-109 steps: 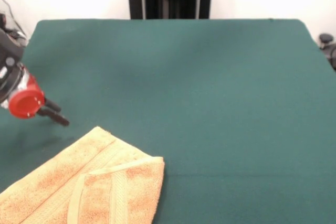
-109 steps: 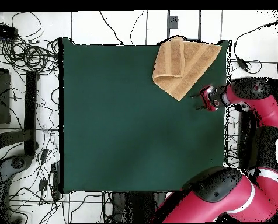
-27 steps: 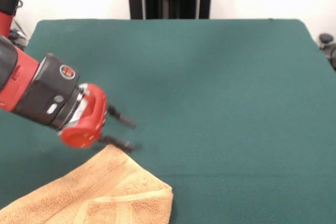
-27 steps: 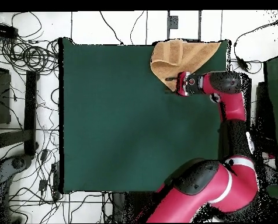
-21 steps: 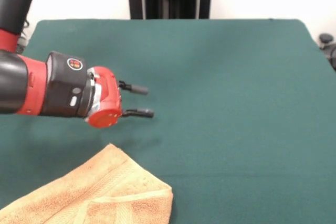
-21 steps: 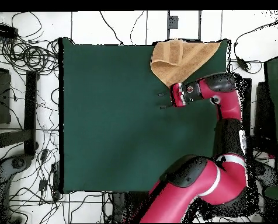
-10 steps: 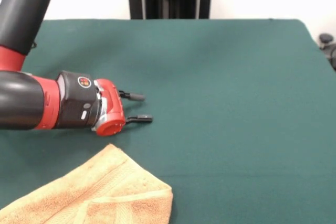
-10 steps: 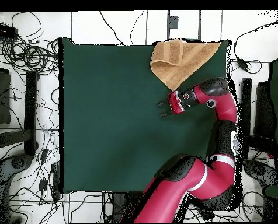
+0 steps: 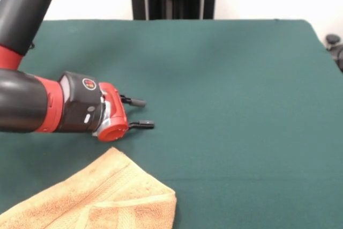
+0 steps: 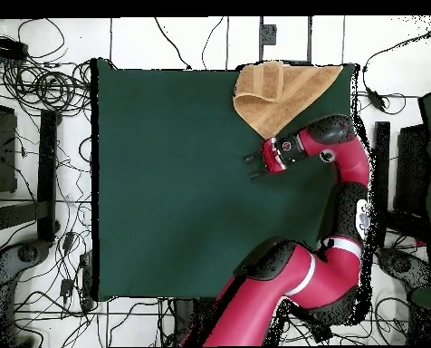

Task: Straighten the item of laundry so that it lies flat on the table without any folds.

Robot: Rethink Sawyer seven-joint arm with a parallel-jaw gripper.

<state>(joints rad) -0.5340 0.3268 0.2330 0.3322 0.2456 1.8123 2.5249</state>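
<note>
Towel (image 9: 102, 199) lay folded over at the table's (image 9: 241, 105) near left corner in the front view. Gripper (image 9: 140, 113) hovered empty just beyond it, fingers apart, so regrasp pending. Next move likely needs the folded flap's edge pinched and pulled outward.

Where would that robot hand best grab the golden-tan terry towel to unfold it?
Probably the rounded corner of the folded-over top layer of the golden-tan terry towel, at its right end in the front view, which points toward the bare dark green felt table. Coming from that open side, the hand, now open and empty beside the towel, could peel the flap back.
</note>
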